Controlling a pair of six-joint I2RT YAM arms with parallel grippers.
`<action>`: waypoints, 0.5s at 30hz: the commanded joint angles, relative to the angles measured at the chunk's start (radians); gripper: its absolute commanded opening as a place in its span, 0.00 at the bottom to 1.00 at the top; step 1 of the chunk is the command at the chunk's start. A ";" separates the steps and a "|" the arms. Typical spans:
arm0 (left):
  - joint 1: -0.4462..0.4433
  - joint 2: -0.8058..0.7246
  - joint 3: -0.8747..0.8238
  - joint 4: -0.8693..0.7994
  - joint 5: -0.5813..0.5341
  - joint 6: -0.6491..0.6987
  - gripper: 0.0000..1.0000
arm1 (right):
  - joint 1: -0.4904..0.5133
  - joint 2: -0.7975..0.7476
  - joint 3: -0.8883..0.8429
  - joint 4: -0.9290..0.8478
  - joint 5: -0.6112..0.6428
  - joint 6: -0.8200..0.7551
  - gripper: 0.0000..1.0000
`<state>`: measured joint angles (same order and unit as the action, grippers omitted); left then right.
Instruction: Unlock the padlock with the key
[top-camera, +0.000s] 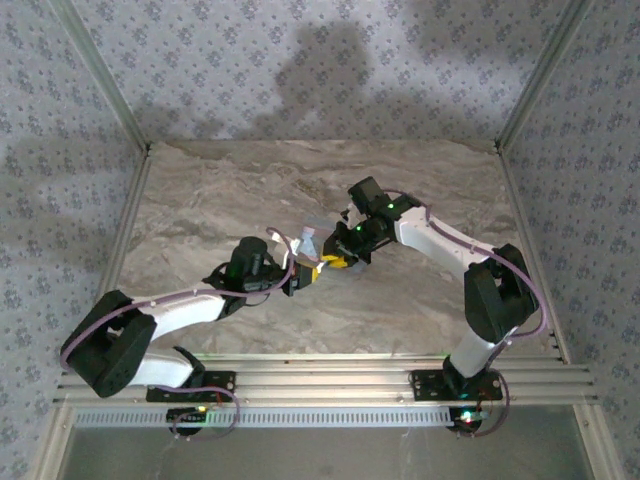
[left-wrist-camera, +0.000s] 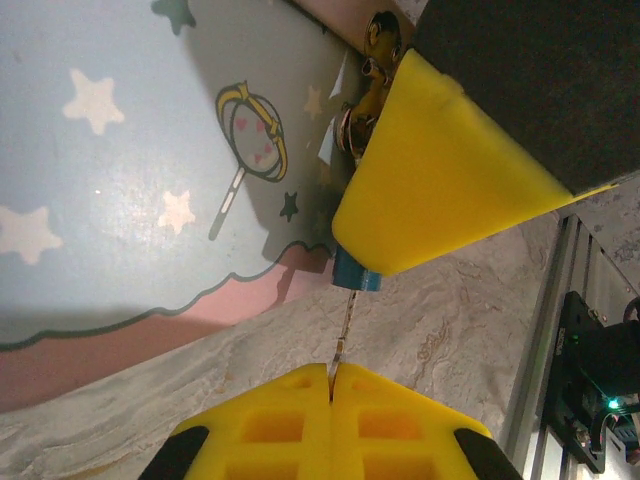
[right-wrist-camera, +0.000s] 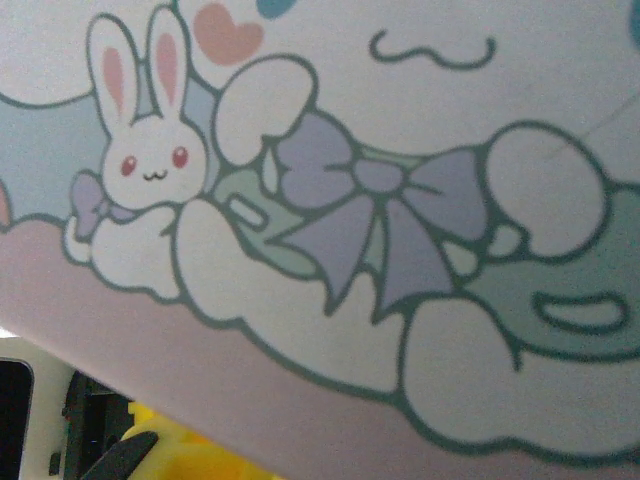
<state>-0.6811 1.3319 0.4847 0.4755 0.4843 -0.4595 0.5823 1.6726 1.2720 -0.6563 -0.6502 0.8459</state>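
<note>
Just beyond its own fingertips, the left claw (left-wrist-camera: 330, 378), pinched tight on the key (left-wrist-camera: 343, 335), met the padlock (left-wrist-camera: 356, 276) beneath the right claw (top-camera: 338, 262), its grip impossible to tell, beside the tin (left-wrist-camera: 150, 180).

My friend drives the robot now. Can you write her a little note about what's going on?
Left gripper: shut on the key, whose tip meets the bottom of the padlock.
Right gripper: one yellow finger covers the padlock. It probably grips it, but that is unclear.
Tin: close beside them.
Done: key lined up at the lock.
Left: push the key in if needed, turn it, and free the shackle, which is hidden.
</note>
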 joint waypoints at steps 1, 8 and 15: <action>-0.007 0.011 0.014 0.077 -0.023 0.019 0.00 | 0.013 -0.008 -0.005 -0.016 -0.068 0.005 0.00; -0.015 0.024 0.011 0.086 -0.021 0.016 0.00 | 0.013 -0.005 -0.003 -0.016 -0.066 0.006 0.00; -0.018 0.025 0.017 0.084 -0.026 0.019 0.00 | 0.014 -0.003 -0.001 -0.016 -0.065 0.004 0.00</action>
<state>-0.6903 1.3502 0.4831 0.4984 0.4816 -0.4541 0.5812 1.6726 1.2720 -0.6582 -0.6487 0.8463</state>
